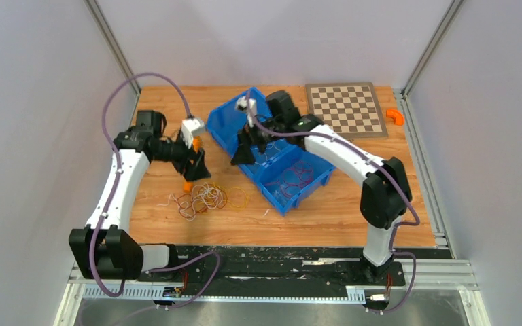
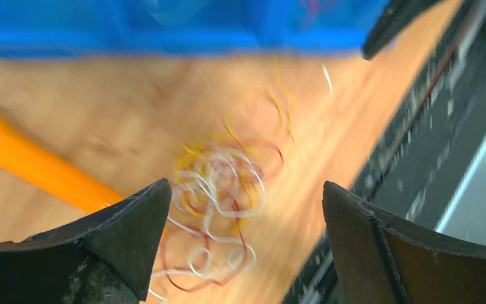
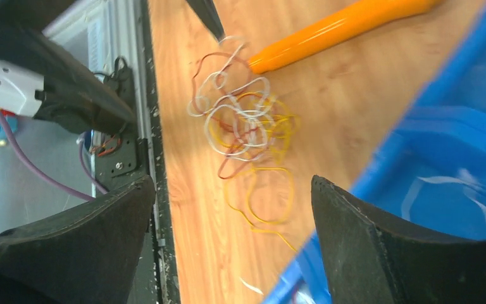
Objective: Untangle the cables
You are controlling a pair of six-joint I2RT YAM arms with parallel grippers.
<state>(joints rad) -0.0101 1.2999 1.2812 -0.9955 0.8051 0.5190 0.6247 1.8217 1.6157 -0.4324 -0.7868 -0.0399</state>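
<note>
The cables lie as a loose tangle of white, red and yellow loops on the wooden table, left of the blue bin. My left gripper hangs open and empty high above and behind the tangle. In the left wrist view the tangle lies between the open fingers of the left gripper, blurred. My right gripper is open and empty over the bin's left edge. The right wrist view shows the tangle ahead of the right gripper, with a yellow loop nearest.
An orange rod lies on the table by the tangle, under the left gripper. The bin holds more red and white wires. A checkerboard and a small orange piece sit at the back right. The table's near edge is a black rail.
</note>
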